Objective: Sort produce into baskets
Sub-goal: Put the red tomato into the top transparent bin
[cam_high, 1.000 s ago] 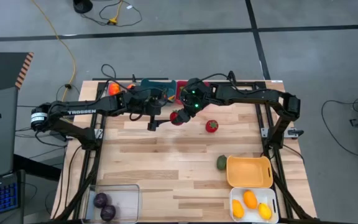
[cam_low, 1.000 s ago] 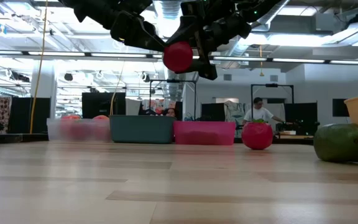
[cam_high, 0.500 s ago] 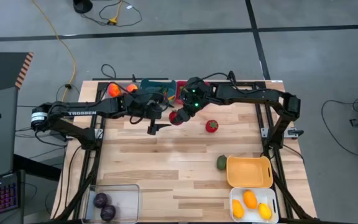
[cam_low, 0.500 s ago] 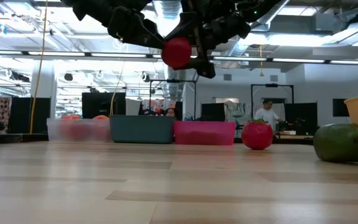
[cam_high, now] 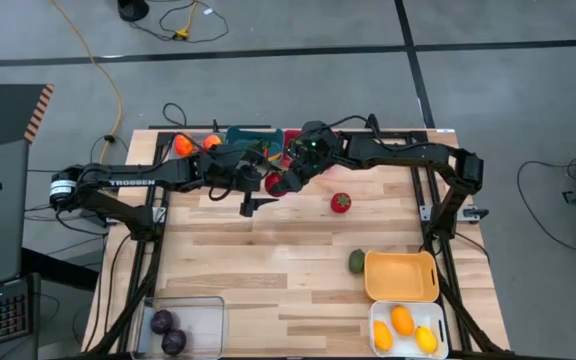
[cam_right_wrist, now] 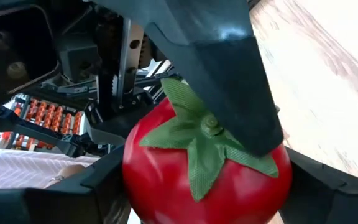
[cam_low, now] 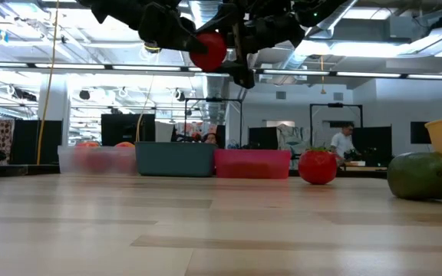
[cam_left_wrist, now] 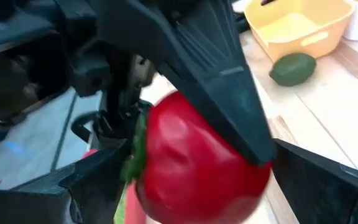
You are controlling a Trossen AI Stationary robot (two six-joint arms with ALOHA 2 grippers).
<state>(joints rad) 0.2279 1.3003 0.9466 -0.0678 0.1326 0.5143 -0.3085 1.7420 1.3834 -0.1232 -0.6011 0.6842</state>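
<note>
My right gripper (cam_high: pixel 282 181) is shut on a red toy tomato (cam_high: pixel 275 183) with a green calyx (cam_right_wrist: pixel 205 144), high above the table near its far middle; it also shows in the low view (cam_low: pixel 208 50). My left gripper (cam_high: pixel 260 186) meets it from the table's left. Its fingers (cam_left_wrist: pixel 92 180) stand open on either side of the same tomato (cam_left_wrist: pixel 197 168); I cannot tell whether they touch it. A second red tomato (cam_high: pixel 340 203) and a green fruit (cam_high: pixel 356 262) rest on the table. My right gripper pinches the tomato's round body (cam_right_wrist: pixel 135 180) between its two fingers, one on each side, coming level from the table's right. The tomato is lifted well clear of the table, its calyx turned toward the right wrist camera.
A pale bin with orange fruit (cam_high: pixel 183 143), a teal bin (cam_high: pixel 248 133) and a red bin (cam_high: pixel 293 140) stand along the far edge. An orange-yellow bin (cam_high: pixel 401 275) and a white bin of yellow fruit (cam_high: pixel 408 328) stand near right, and a clear bin with purple fruit (cam_high: pixel 183 325) near left.
My right gripper has carried the tomato up and toward the table's left, in between my left gripper's fingers. The tomato stays clear of the table.
</note>
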